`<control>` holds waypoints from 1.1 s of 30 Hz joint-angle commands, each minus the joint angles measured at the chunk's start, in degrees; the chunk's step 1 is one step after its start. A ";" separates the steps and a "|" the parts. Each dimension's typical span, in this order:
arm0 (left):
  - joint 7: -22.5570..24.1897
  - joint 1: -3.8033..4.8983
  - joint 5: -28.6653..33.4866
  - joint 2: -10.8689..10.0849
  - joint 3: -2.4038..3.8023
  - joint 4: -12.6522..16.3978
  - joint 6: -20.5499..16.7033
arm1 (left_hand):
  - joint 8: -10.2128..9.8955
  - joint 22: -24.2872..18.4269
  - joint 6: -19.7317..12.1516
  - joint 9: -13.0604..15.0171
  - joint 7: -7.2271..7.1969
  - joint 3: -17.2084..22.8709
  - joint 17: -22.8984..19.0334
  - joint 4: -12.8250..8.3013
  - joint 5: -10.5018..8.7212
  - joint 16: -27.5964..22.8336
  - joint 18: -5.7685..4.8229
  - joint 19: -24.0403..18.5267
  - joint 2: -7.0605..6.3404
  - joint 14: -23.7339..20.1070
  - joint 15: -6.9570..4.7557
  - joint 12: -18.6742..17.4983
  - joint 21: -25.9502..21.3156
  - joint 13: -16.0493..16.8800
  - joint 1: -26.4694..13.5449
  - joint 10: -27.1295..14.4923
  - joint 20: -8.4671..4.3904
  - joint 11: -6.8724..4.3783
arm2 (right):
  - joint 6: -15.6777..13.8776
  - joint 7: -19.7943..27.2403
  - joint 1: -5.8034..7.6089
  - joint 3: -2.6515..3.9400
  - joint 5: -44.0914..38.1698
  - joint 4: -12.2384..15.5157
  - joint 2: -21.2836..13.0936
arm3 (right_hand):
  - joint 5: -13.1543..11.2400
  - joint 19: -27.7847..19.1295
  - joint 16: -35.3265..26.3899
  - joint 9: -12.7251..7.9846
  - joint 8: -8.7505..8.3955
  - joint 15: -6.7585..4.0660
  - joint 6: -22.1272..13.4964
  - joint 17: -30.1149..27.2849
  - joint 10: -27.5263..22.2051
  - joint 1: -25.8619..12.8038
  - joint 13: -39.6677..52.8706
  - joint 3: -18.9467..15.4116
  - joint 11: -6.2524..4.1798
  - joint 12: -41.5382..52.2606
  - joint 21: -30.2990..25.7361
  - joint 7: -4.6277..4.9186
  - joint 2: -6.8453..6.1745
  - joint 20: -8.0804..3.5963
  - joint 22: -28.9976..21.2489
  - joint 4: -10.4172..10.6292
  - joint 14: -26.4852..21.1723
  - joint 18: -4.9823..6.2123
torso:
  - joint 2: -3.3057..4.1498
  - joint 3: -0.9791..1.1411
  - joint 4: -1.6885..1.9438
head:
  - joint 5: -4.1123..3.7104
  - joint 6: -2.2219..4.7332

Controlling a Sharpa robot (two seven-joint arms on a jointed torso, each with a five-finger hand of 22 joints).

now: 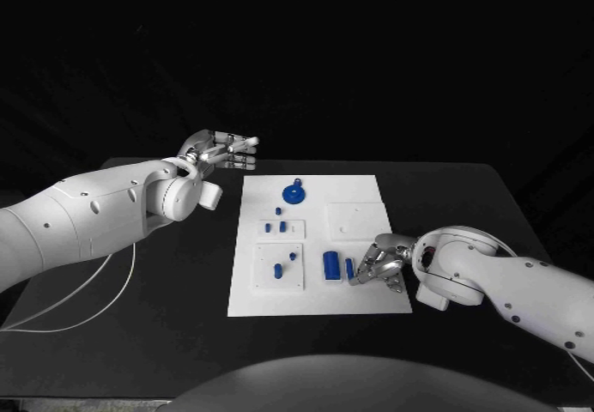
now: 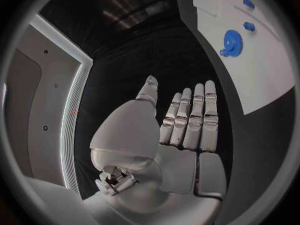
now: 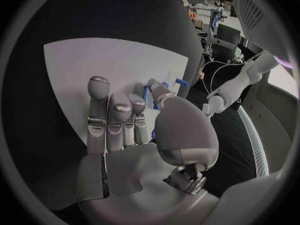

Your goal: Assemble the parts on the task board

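we find no text, label, brand, number or sign that we can read: none on the board (image 1: 372, 193), none on the parts (image 1: 332, 264), none on the arms, none on the tabletop (image 1: 161, 283).

Dim dark surroundings, brightly lit white board, wrist views fisheye-curved, rims darkened

Bare task board (image 1: 353, 190) corner (far right)

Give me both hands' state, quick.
Left hand: open, holds nothing, beyond the task board's far corner.
Right hand: cannot tell; fingers at a thin blue part.
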 commanded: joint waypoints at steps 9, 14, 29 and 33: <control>0.14 -0.06 2.42 0.33 0.05 0.07 0.57 | -0.13 -0.07 -0.20 -0.07 -0.02 0.06 0.05 0.20 -0.13 -0.17 0.51 -0.07 -0.26 -0.26 0.11 -0.12 0.05 -0.07 -0.26 -0.43 0.20 0.06 | -7.25 7.43 1.87 2.63 6.93 -3.21 -0.29 | 1.87 2.26 -2.85 -5.09 0.10 0.16 -1.76 -1.96 -1.55 1.52 -1.42 -8.27 0.66 -2.17 -4.85 1.07 1.17 0.47 -2.17 3.20 -0.17 0.32 | -0.21 -0.23 0.01 | -0.35 2.91; 0.06 -0.05 3.79 0.42 0.06 -0.07 0.34 | -0.12 -0.07 -0.06 -0.06 -0.04 0.08 0.02 0.11 -0.07 -0.19 0.50 -0.07 -0.20 -0.32 0.12 -0.12 0.05 -0.06 -0.26 -0.32 0.19 0.04 | -11.71 14.31 4.71 2.95 13.49 -8.23 1.22 | 2.98 2.02 -7.32 -13.73 0.14 0.51 -2.61 -5.56 -3.11 2.93 -5.21 -12.31 1.07 -6.23 -11.24 1.78 3.79 0.87 -6.07 1.96 -0.72 0.98 | -0.67 -0.57 0.00 | -1.31 5.78; 0.66 0.21 5.24 2.23 0.20 -4.07 -0.85 | -0.18 -0.07 -1.68 -0.12 -0.16 0.03 -0.09 -0.40 0.13 -0.22 0.44 -0.20 0.19 -0.65 0.17 -0.11 0.04 -0.07 -0.07 -0.04 0.21 -0.02 | -19.67 35.75 11.94 3.11 39.23 -30.16 12.04 | 8.98 -14.75 -49.66 -52.08 -0.02 9.01 -10.22 -41.54 -4.92 4.00 -63.22 -2.22 8.77 -51.08 -28.18 8.10 8.35 10.37 -48.52 -4.54 -7.62 2.64 | -2.58 -0.97 0.32 | -2.27 11.11; 0.90 0.40 5.42 2.57 0.25 -5.02 -1.01 | -0.11 -0.07 -1.00 -0.09 -0.34 0.06 -0.06 -0.54 0.24 -0.21 0.45 -0.27 0.43 -0.61 0.07 -0.11 0.01 -0.07 -0.02 0.17 0.23 -0.13 | -18.11 39.87 12.39 3.14 42.31 -32.98 13.66 | 10.10 -25.07 -53.90 -59.32 0.03 12.62 -12.54 -52.08 -13.20 1.87 -63.36 2.80 10.98 -51.53 -28.91 8.46 6.42 14.70 -58.22 -4.70 -17.00 1.90 | -2.42 -0.85 0.13 | -1.94 12.04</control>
